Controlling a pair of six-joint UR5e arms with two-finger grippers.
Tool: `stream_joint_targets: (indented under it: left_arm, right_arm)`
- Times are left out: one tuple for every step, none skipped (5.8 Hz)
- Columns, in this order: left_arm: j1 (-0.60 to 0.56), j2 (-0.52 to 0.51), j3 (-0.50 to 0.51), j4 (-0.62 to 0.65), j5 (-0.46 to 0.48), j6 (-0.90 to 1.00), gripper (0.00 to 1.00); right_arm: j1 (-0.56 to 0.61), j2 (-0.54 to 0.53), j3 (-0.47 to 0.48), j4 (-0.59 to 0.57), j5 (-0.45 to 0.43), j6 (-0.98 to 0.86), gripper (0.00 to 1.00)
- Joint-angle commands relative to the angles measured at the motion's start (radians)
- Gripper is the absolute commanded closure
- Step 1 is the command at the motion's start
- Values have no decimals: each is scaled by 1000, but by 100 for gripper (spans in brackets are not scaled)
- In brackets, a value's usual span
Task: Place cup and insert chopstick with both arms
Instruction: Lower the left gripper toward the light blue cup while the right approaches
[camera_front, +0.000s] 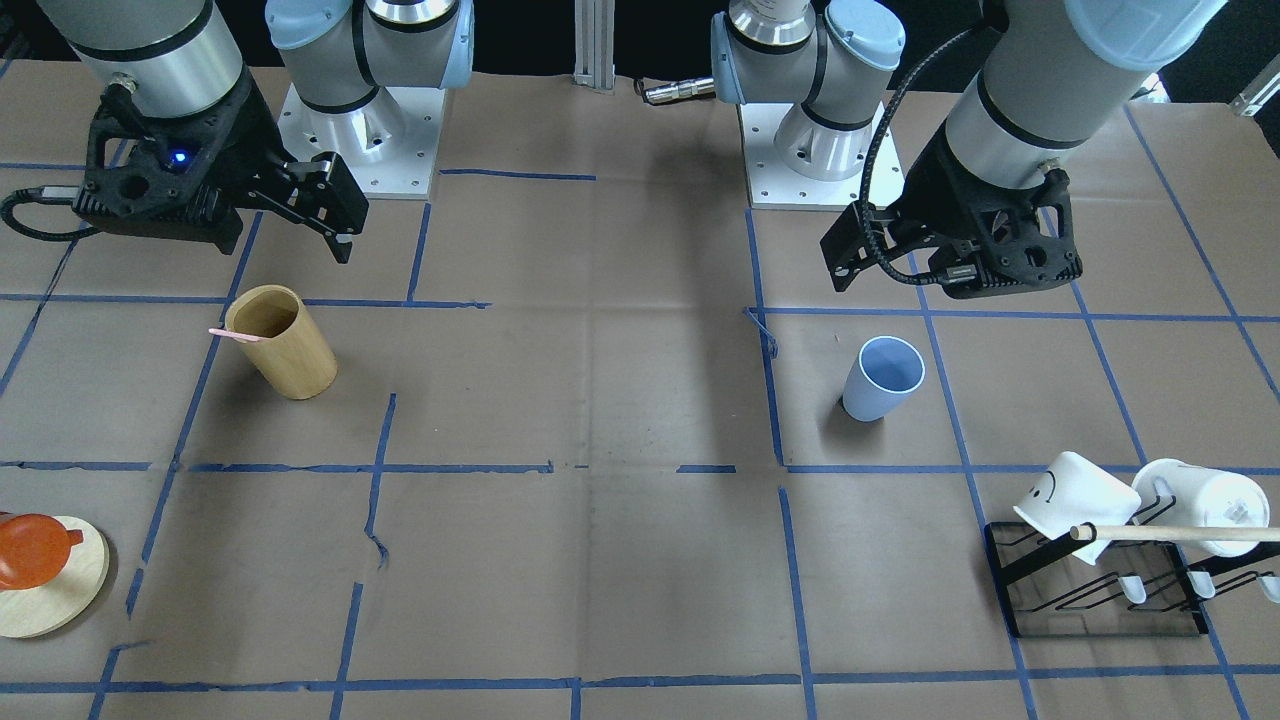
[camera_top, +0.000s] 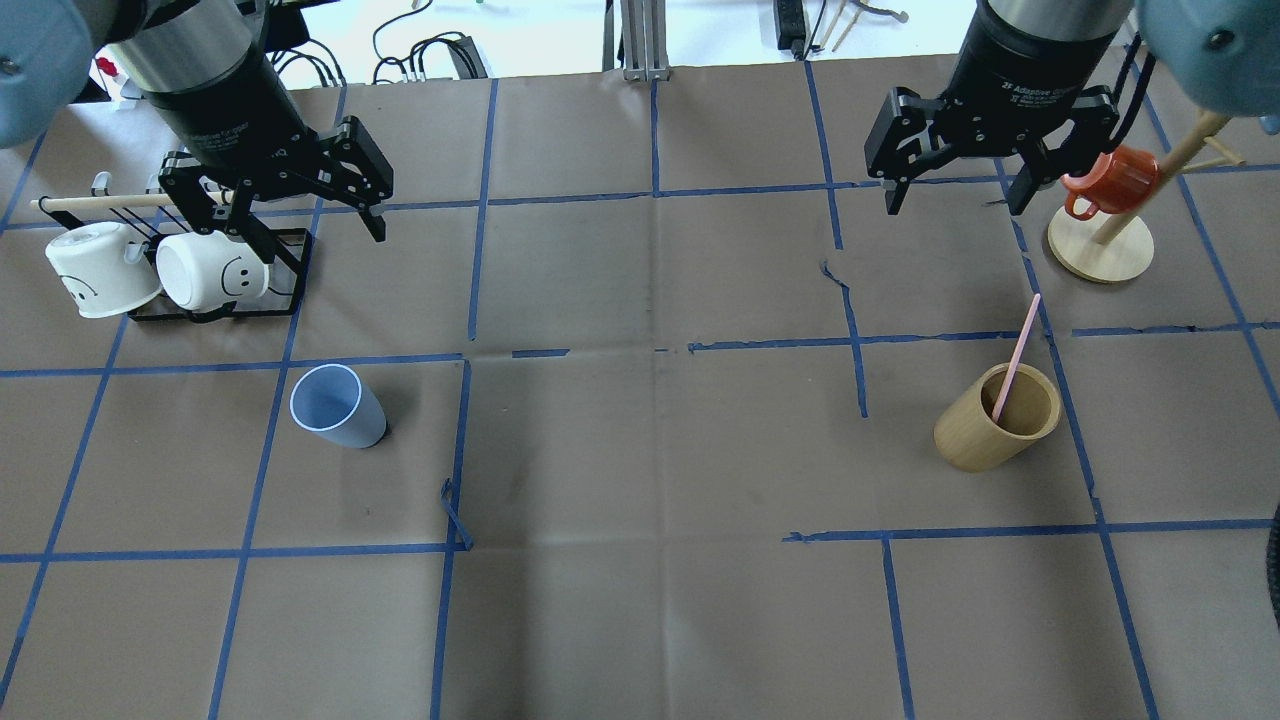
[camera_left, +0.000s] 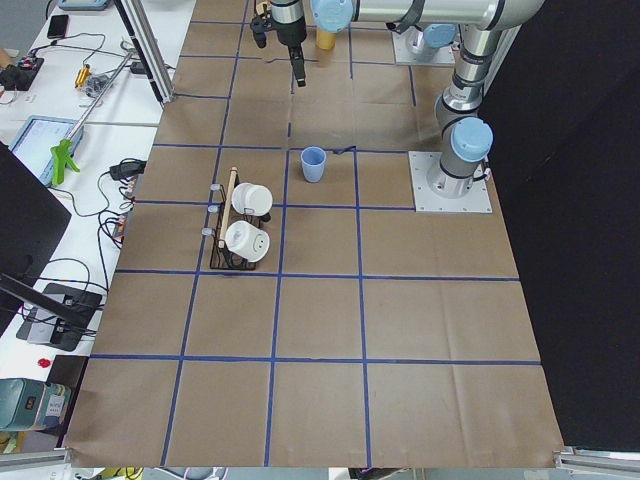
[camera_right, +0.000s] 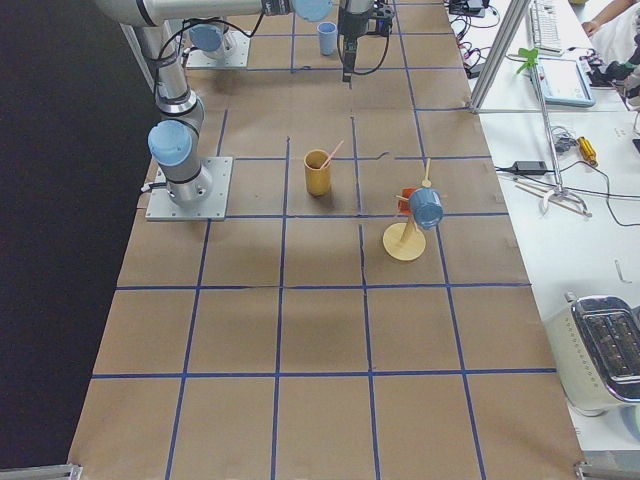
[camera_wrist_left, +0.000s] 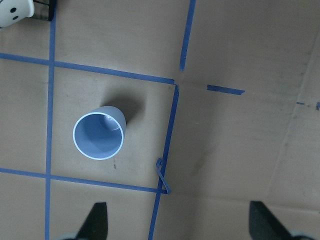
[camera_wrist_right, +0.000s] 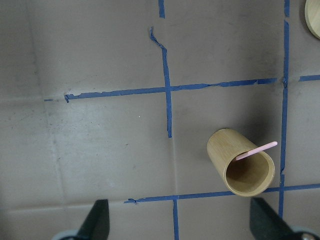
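- Left gripper (camera_top: 285, 225) hung wide open and empty, well above the table (camera_top: 640, 450). The right gripper (camera_top: 955, 200) was just as wide and held nothing.
- The blue cup (camera_top: 337, 405) stood upright on the left arm's side, apart from both grippers and near the rack (camera_top: 292, 250) of white mugs (camera_top: 205, 272).
- The pink chopstick (camera_top: 1018, 350) leaned inside the wooden pot (camera_top: 997, 425) on the right arm's side, with its upper end jutting past the rim.
- The cup looked like thin, smooth plastic, probably light, slippery and easy to tip. A hold across the wall near the rim, one finger inside, seemed soundest.
- The chopstick looked thin, stiff and light. Its free upper part was the place to pinch, squarely, lest it swivel.
- "2F Adaptive" could be read on the right wrist's collar, with the rest unclear. The white mugs bore smiley faces, and the cup and pot showed no label.
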Motion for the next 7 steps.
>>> stream_joint_targets:
  left_arm:
    - [0,5,-3,0,0,0,2]
    - [0,9,-7,-1,0,0,2]
    - [3,6,-5,17,6,9,2]
    - [-5,-12,-7,149,-4,15,2]
    - [6,-17,-25,175,-1,53,2]
    - [53,-18,-69,219,0,70,2]
    - [108,-15,-173,236,5,75,2]
  right_arm:
    - [0,0,0,0,0,0,0]
    - [0,0,0,0,0,0,0]
    - [0,0,0,0,0,0,0]
    - [-9,3,3,-6,-3,-14,0]
    - [-44,-3,3,-9,-8,-78,0]
    - [-155,-11,26,-5,-6,-203,0]
    - [-232,-35,72,-17,6,-286,0]
